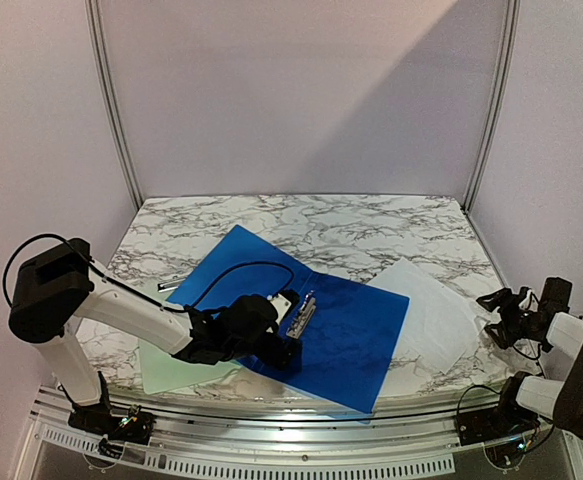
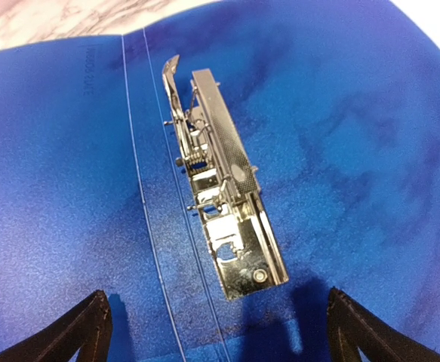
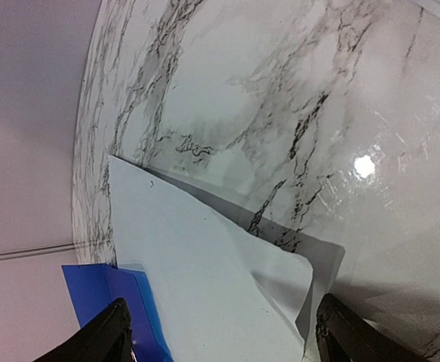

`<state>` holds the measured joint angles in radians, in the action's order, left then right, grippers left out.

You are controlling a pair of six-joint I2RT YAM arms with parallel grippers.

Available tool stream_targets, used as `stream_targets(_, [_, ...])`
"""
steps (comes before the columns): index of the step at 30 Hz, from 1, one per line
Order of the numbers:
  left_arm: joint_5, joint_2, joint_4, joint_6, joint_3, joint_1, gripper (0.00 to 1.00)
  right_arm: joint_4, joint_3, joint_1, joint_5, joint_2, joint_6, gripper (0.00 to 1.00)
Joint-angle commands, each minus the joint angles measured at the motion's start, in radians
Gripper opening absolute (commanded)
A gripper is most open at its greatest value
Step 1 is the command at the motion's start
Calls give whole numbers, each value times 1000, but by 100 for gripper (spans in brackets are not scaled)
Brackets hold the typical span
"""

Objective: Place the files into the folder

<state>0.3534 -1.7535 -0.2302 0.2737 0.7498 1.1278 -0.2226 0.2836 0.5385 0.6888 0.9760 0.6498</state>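
The folder [image 1: 351,330] lies open on the marble desk [image 1: 371,230], with faint embossed lettering by its crease too small to read. A white sheet [image 1: 431,315] lies partly under its right edge. The left gripper [image 1: 283,350] gapes over the metal clip [image 1: 302,313]. The right gripper [image 1: 493,318] is spread wide at the sheet's curled corner.

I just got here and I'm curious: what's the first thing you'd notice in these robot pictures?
The big shiny blue folder lies open in the middle of the marble table, with a silver metal clip beside its spine. The left arm's fingers hover open right above that clip. A white sheet lies by the folder's right side, one corner curled up.
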Motion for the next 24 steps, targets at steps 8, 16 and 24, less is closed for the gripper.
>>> stream_targets(8, [2, -22, 44, 7, 9, 10, 99, 309, -163, 52, 105, 21, 109, 78])
stream_targets(16, [4, -24, 48, 10, 11, 10, 99, 450, -216, 64, 151, 71, 143, 73])
stream_targets(24, [-2, -34, 48, 16, 21, 10, 100, 476, -219, 64, 172, 126, 84, 58])
